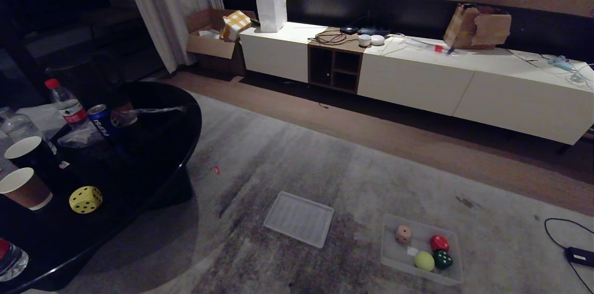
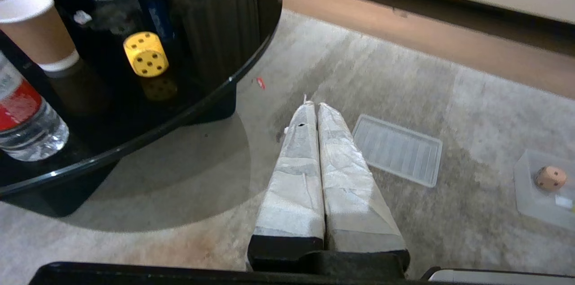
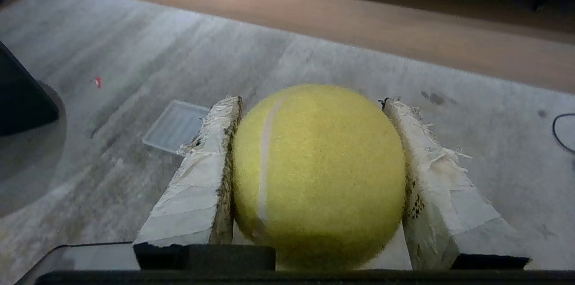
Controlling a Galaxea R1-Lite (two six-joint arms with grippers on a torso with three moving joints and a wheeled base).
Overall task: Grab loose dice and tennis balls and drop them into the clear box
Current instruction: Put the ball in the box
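The right gripper (image 3: 314, 177) pinches a tennis ball (image 3: 319, 172) between its fingers (both wrapped in tape). The left gripper (image 2: 316, 109) is pressed together, with the clear box (image 2: 523, 186) off to its side on the rug.

grey rug (image 1: 325, 159), white sideboard (image 1: 417, 76), curtain (image 1: 167, 2)

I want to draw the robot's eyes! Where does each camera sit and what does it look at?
Head view: high up, looking down at the carpet, the clear box and black table; no arms show.
Left wrist view: behind the shut left gripper, facing the rug between the black table and the ribbed lid.
Right wrist view: behind the right gripper, holding a tennis ball.
All share the ribbed lid.
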